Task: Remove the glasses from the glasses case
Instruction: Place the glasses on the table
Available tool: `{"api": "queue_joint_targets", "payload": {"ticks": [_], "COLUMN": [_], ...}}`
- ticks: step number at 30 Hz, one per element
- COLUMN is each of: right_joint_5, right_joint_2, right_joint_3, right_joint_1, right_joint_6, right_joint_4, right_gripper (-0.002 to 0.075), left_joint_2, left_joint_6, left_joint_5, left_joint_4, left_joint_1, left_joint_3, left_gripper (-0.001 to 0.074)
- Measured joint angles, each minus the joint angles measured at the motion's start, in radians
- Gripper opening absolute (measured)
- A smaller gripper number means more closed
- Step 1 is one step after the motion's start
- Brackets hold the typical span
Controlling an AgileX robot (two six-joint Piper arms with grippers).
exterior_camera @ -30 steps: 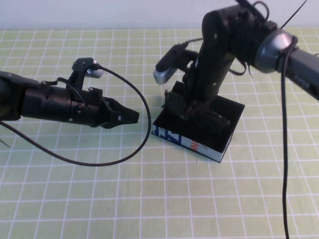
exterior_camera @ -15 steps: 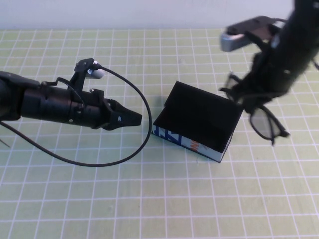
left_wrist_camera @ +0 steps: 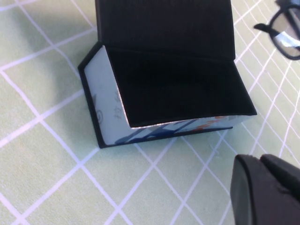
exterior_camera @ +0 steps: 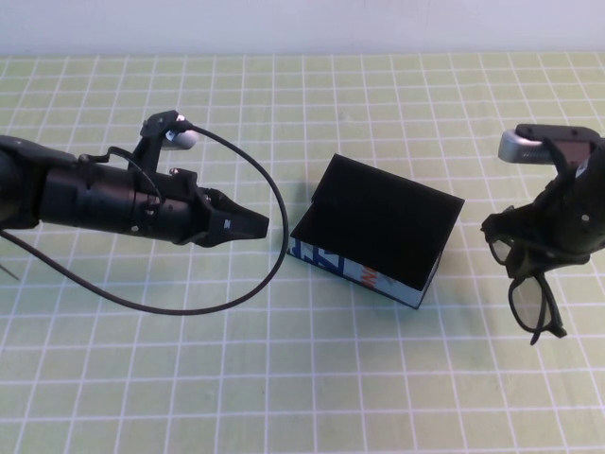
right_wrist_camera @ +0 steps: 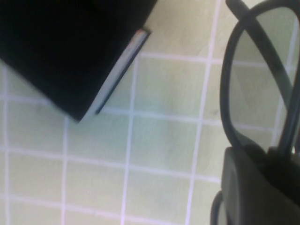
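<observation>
Table [exterior_camera: 284,378] — green grid surface.
Glasses case [exterior_camera: 378,227] — black box at the centre, lid open.
Left gripper [exterior_camera: 248,223] — fingers pressed together, just left of the case.
Right gripper [exterior_camera: 541,248] — right of the case, pinching the glasses [exterior_camera: 531,303], which hang clear of it.

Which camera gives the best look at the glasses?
The high view: the glasses hang whole from the right hand, right of the case. The right wrist view shows one close-up lens, the left wrist view only a corner. The left hand waits left of the case.
</observation>
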Motion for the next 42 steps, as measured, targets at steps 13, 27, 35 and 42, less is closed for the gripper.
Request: {"api": "queue_joint_targets", "payload": {"ticks": [13, 27, 35, 42], "right_joint_5": [-0.085, -0.036, 0.165, 0.238], "right_joint_2": [0.145, 0.157, 0.153, 0.049], "right_joint_3": [0.000, -0.039, -0.123, -0.125], "right_joint_1": [-0.020, -0.020, -0.020, -0.020], "right_joint_6": [0.002, 0.005, 0.032, 0.032], "right_joint_4": [0.027, -0.007, -0.107, -0.120], "right_gripper": [0.0055, 0.0340, 0.0254, 0.0054], "left_joint_2": [0.000, 0.000, -0.049, -0.193], "left_joint_6": [0.000, 0.000, -0.028, -0.084], "left_joint_5": [0.000, 0.002, -0.026, -0.140], "left_joint_4": [0.002, 0.002, 0.030, 0.089], "left_joint_1": [0.000, 0.000, 0.000, 0.000], "left_joint_3": [0.000, 0.000, 0.000, 0.000], "left_gripper": [-0.0004, -0.0004, -0.0004, -0.0004]}}
